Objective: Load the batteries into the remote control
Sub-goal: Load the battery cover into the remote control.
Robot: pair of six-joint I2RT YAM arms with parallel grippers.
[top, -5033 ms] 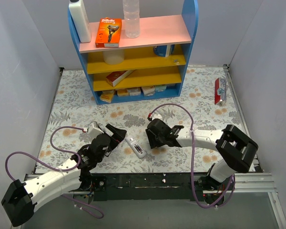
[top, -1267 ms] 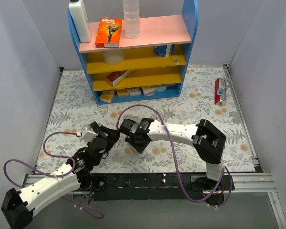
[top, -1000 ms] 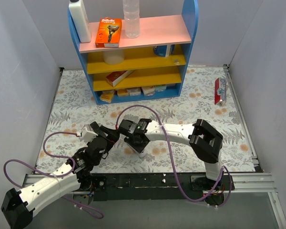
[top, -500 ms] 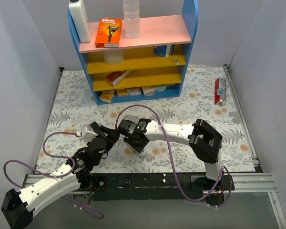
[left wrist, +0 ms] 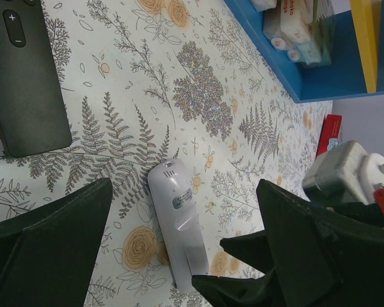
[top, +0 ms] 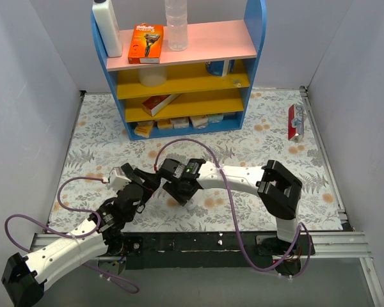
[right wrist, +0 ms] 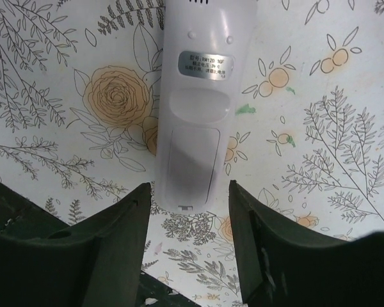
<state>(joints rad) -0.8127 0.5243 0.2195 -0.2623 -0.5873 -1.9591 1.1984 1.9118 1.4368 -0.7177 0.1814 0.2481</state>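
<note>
The white remote control (right wrist: 201, 96) lies back side up on the floral mat, its battery cover closed and facing me. My right gripper (right wrist: 189, 188) hangs just above the remote's near end, jaws open, touching nothing. In the left wrist view the same remote (left wrist: 178, 220) lies between the wide-open fingers of my left gripper (left wrist: 184, 185), which holds nothing. In the top view my right gripper (top: 179, 185) covers most of the remote, with my left gripper (top: 150, 182) close on its left. No batteries are in view.
A black remote (left wrist: 22, 70) lies on the mat left of the white one. The blue shelf unit (top: 179, 70) with boxes and bottles stands at the back. A red pack (top: 296, 121) lies at the mat's right edge.
The right arm swung left from mid-table to the white remote. In the last half second its jaws began to close, not yet holding the remote. The left arm barely moved.
</note>
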